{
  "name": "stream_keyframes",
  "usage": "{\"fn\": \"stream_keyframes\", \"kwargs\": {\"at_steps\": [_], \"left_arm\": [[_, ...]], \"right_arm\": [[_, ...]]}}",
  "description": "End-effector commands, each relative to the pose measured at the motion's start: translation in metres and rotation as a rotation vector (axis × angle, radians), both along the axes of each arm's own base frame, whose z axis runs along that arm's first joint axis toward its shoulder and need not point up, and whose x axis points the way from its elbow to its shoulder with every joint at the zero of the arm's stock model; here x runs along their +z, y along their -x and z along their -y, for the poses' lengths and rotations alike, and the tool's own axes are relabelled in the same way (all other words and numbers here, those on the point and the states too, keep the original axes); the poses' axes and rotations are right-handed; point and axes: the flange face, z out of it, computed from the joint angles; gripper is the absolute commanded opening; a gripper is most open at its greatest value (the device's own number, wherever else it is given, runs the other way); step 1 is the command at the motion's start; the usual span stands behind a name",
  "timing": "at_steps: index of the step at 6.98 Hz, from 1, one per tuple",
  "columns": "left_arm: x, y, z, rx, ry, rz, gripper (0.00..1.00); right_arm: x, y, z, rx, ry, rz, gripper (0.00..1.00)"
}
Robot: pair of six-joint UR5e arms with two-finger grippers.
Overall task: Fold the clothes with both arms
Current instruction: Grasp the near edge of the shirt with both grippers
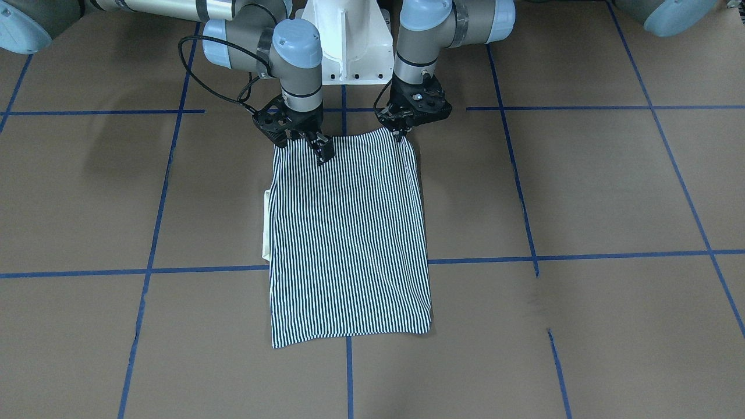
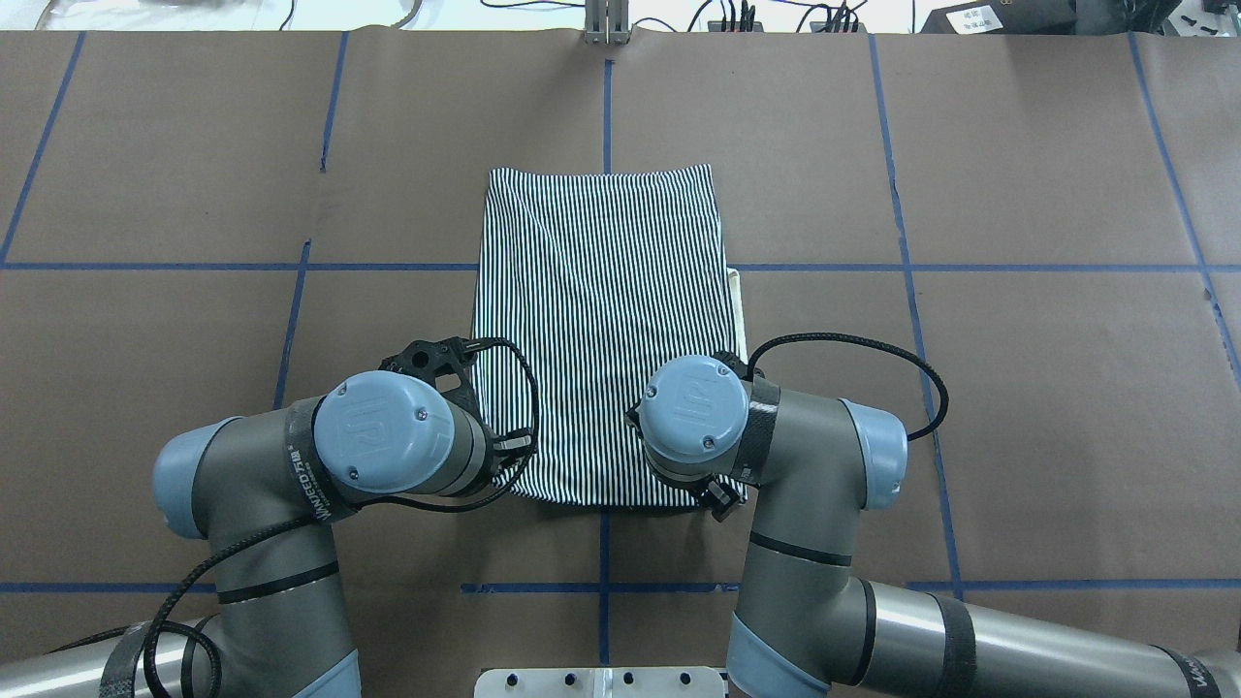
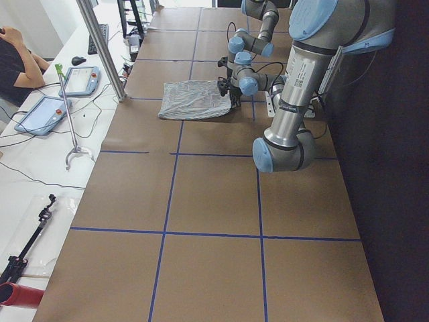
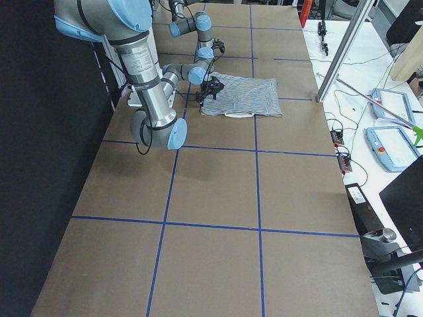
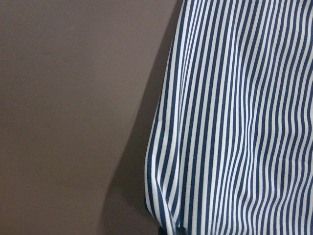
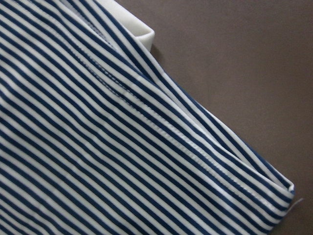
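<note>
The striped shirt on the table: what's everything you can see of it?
The shirt is soft-looking fabric with fine navy-and-white stripes, folded into a rectangle lying on the brown table. A cream collar peeks out along one side. The left gripper and right gripper meet its edge nearest the robot; the left appears to pinch it, the right's grip is unclear.

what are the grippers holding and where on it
The striped shirt: the left gripper appears to pinch a corner of its edge nearest the robot; the right gripper is at the other corner, its grip unclear.
</note>
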Motion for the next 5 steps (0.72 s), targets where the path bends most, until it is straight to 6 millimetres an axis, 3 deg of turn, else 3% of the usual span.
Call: {"fn": "stream_keyframes", "kwargs": {"at_steps": [1,2,3,5], "left_arm": [[-0.0002,0.0001,0.0000,0.000,0.000,0.000,0.00],[-0.0002,0.0001,0.0000,0.000,0.000,0.000,0.00],[-0.0008,0.0005,-0.0002,0.000,-0.001,-0.002,0.00],[-0.0031,0.0022,-0.0008,0.000,-0.002,-0.006,0.00]], "right_arm": [[0.0008,0.0008,-0.0002,-0.006,0.002,-0.003,1.00],[0.0017,0.0012,-0.0002,-0.005,0.006,-0.005,1.00],[0.0036,0.0011,-0.0004,-0.004,0.012,-0.017,0.80],[0.0014,0.0022,-0.0024,-0.012,0.018,-0.039,0.19]]}}
